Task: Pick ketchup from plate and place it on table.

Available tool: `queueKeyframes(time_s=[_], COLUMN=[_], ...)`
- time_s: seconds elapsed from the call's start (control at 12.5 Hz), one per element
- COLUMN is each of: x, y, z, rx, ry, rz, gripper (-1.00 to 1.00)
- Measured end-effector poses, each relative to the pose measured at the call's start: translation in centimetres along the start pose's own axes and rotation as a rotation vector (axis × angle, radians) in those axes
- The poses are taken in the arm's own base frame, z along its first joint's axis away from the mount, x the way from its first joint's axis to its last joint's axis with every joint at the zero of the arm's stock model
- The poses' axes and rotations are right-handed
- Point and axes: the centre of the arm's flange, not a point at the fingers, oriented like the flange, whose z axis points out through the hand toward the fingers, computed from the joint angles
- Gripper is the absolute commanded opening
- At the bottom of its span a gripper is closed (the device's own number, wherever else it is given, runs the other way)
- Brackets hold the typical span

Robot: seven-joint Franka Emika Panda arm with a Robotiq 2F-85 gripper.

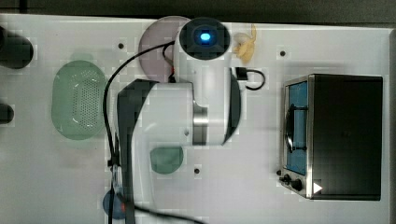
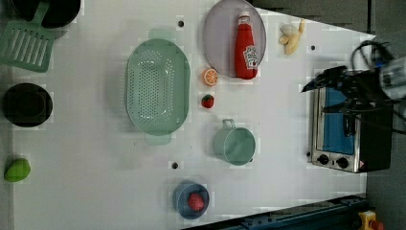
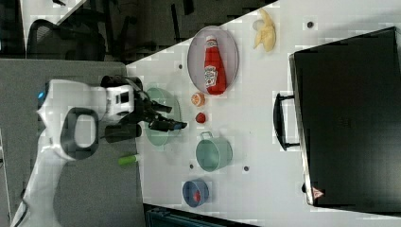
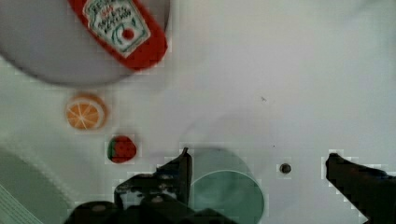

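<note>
Lying flat on the plate (image 2: 218, 43), the ketchup (image 2: 246, 46) — set at the table's (image 2: 95, 158) edge toward the left view's top. Just beside the plate's rim: an orange slice (image 2: 209, 76), then a strawberry (image 2: 207, 101) nearby, apart from it. To the left view's left of those two, a perforated basket (image 2: 157, 86). Past the strawberry, a cup (image 2: 234, 145); further toward the left view's bottom edge, a small dish (image 2: 191, 199) — holding a round fruit (image 2: 195, 201). Near the left view's top right corner, a banana (image 2: 291, 37); along that right edge, a toaster oven (image 2: 342, 129).
</note>
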Motion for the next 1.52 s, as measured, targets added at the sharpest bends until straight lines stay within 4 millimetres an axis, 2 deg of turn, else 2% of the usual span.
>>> queueKeyframes(time_s=[0.24, 0.56, 1.04, 1.52], x=[1.4, 5.7, 10.2, 10.6], y=[-2.4, -5.3, -9.3, -12.8], z=[3.2, 5.6, 11.7, 19.1], rx=[0.007, 0.027, -0.001, 0.035], ry=[-0.018, 0.027, 0.186, 0.193], rz=[-0.139, -0.325, -0.539, -0.592], gripper=[1.0, 1.0, 1.0, 1.0])
